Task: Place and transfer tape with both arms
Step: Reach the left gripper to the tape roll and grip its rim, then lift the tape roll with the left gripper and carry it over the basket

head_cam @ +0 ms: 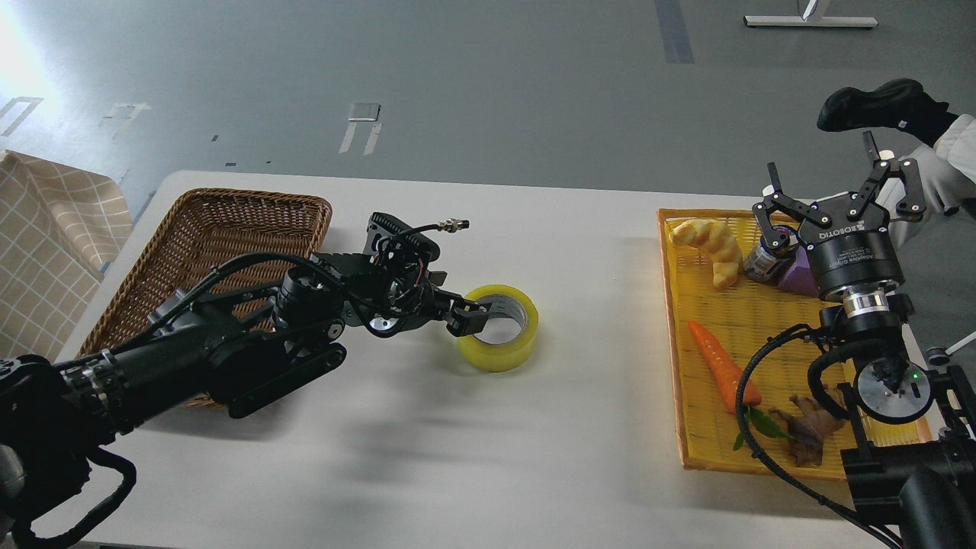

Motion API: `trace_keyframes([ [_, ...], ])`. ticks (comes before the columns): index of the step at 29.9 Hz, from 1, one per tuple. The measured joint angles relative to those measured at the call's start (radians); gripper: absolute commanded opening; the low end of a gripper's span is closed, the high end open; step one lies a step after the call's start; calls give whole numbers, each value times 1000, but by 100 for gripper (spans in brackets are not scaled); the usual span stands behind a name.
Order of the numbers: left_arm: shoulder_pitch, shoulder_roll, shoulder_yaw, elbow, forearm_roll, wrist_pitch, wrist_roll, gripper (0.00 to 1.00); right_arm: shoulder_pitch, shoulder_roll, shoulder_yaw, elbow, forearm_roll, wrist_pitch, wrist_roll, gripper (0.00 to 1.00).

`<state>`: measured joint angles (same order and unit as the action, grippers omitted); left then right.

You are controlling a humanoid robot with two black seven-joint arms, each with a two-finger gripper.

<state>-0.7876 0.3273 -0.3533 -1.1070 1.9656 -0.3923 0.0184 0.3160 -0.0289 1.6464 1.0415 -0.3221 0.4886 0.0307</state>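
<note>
My left gripper [479,314] is clamped on the near-left wall of the roll of yellow packing tape [499,329], one finger inside its core. The tape lies flat on the white table [534,229], between the wicker basket [229,221] and the yellow tray [732,320]. My right gripper [839,191] hangs over that tray's far right corner, fingers spread, holding nothing.
</note>
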Motion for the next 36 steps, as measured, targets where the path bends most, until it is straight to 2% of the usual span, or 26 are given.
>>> trace_keyframes([
  [7,5,-24,14,2,2,1,3,39,-3,0,0,0,0,0,1,100],
  [8,2,-29,29,2,1,1,4,22,-4,0,0,0,0,0,1,100],
  [9,0,-32,41,2,1,1,5,0,-4,0,0,0,0,0,1,100],
  [18,-35,-36,70,2,0,-27,17,0,-9,0,1,0,1,0,2,100],
  [29,-219,27,63,-46,-97,-44,3,0,-10,0,3,4,3,0,2,100],
  [36,-279,148,68,-57,-117,-74,-55,0,-11,1,3,6,3,0,2,100],
])
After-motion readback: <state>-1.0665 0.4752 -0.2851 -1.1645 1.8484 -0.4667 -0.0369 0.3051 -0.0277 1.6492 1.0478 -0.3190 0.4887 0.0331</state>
